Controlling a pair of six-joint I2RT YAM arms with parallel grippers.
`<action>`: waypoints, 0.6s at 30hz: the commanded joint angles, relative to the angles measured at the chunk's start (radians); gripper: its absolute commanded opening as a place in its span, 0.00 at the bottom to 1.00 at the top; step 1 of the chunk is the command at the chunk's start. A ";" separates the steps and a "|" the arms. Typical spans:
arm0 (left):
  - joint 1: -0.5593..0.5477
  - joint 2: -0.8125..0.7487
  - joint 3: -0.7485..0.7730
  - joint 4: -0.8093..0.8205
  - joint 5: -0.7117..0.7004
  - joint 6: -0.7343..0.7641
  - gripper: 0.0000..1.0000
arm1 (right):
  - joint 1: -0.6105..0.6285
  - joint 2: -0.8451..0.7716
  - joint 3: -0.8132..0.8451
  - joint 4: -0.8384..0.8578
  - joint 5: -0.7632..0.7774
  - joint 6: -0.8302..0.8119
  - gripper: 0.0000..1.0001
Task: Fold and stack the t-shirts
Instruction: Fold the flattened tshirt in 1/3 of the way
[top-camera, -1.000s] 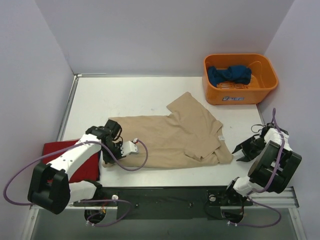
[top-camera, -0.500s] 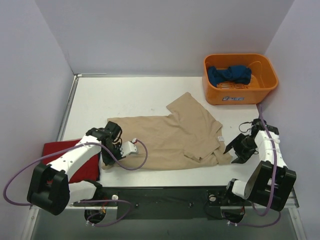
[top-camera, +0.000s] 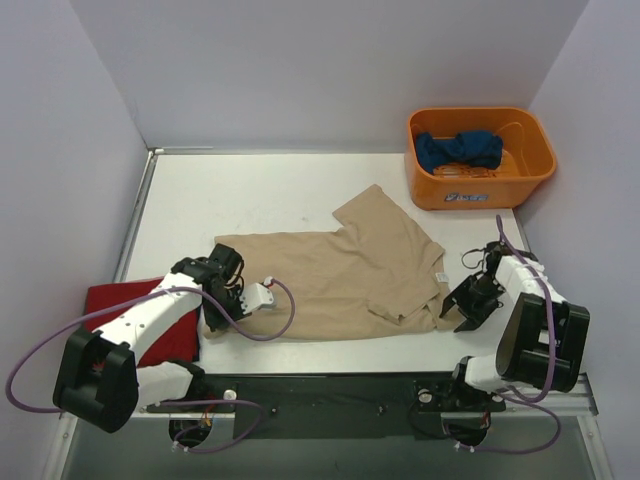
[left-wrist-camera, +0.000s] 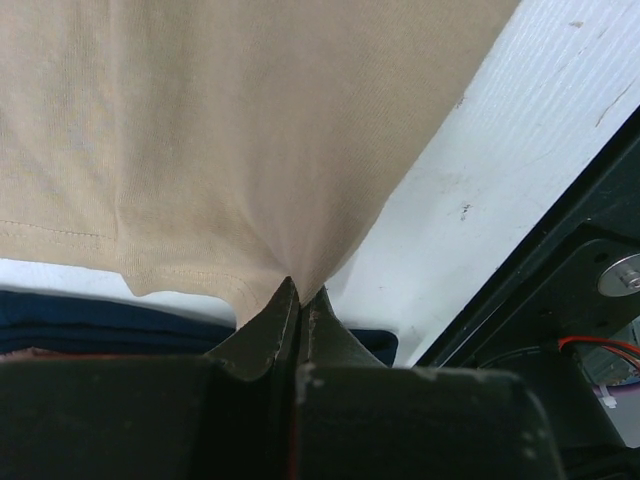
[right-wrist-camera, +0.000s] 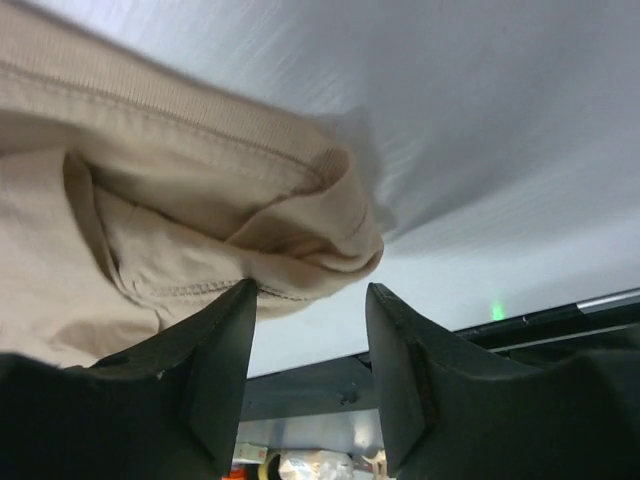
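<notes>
left wrist: claw (left-wrist-camera: 300, 297) tight on tee (left-wrist-camera: 250, 130)

Plain white table (top-camera: 250, 195) boxed in by pale lavender walls (top-camera: 300, 70) on three sides, pretty evenly lit. Orange bin (top-camera: 510, 190) sits at 1 o'clock. Black rail (top-camera: 330, 392) runs along 6 o'clock.

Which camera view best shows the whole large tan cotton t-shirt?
Top external: the entire large tan cotton t-shirt is visible, spread out. Left wrist shows only its hem corner pinched in the left gripper; right wrist, a bunched corner ahead of the open right gripper.
</notes>
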 joint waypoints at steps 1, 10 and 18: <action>-0.003 -0.023 0.002 0.012 -0.025 0.003 0.00 | -0.003 0.044 -0.013 0.040 0.042 0.045 0.35; -0.001 -0.035 -0.030 -0.011 -0.183 0.077 0.00 | -0.151 0.043 -0.015 0.036 0.097 0.012 0.00; 0.003 -0.030 0.000 -0.058 -0.136 0.102 0.00 | -0.178 0.037 0.019 -0.029 0.102 -0.059 0.00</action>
